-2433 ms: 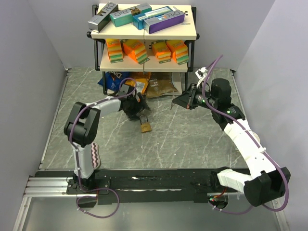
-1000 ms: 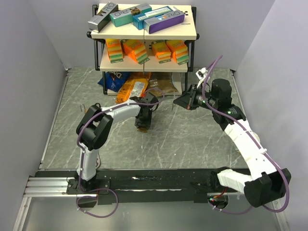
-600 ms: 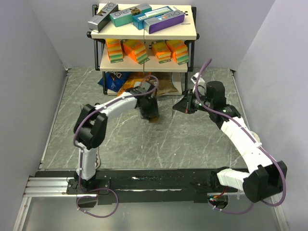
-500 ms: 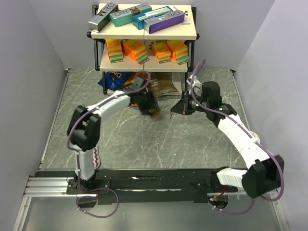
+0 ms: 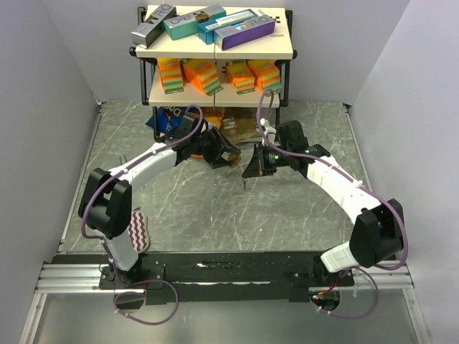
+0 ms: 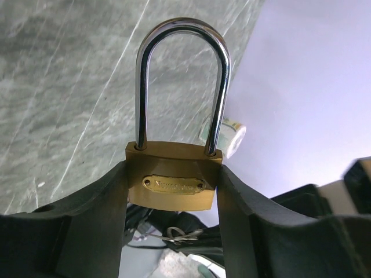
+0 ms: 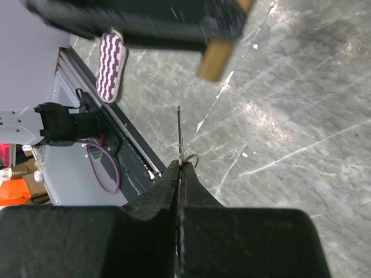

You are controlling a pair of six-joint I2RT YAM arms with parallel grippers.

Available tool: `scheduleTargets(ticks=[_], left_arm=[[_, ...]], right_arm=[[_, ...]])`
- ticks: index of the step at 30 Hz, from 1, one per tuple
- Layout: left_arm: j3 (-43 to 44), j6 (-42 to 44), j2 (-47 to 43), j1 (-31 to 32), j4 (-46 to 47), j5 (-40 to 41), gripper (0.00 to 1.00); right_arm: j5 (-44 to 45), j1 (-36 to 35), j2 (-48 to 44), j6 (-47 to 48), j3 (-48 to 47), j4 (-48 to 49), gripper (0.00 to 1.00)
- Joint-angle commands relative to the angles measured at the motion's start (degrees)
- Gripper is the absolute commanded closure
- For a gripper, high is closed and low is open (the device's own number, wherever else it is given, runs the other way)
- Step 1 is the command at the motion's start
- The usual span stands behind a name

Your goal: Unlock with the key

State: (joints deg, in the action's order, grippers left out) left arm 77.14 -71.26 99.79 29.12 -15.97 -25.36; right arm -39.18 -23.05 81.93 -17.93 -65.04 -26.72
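A brass padlock with a steel shackle is clamped by its body between the black fingers of my left gripper, shackle pointing away from the wrist. From above, the left gripper holds the padlock off the table at centre. My right gripper hovers just to its right, shut on a thin key whose blade sticks out past the fingertips. In the right wrist view the right gripper points the key toward the padlock, with a gap between them. The key shows below the lock body.
A two-tier shelf with boxes stands at the back, snack bags lying under it. A striped pad lies by the left arm's base. Grey walls close in both sides.
The left arm lifted the padlock off the table and turned it toward the right arm. The right arm swung left with the key, closing most of the gap.
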Motion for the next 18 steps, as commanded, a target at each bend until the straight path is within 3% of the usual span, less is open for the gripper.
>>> scheduleTargets(ticks=[1, 18], left_arm=[[-0.2, -2.7, -5.0, 0.1, 4.8, -3.0, 0.99], [-1.6, -2.7, -7.9, 1.5, 4.3, -1.2, 0.99]], right_arm=[[-1.5, -0.2, 1.1, 0.4, -3.7, -0.5, 1.0], [-4.1, -0.2, 4.2, -0.7, -4.6, -1.5, 1.0]])
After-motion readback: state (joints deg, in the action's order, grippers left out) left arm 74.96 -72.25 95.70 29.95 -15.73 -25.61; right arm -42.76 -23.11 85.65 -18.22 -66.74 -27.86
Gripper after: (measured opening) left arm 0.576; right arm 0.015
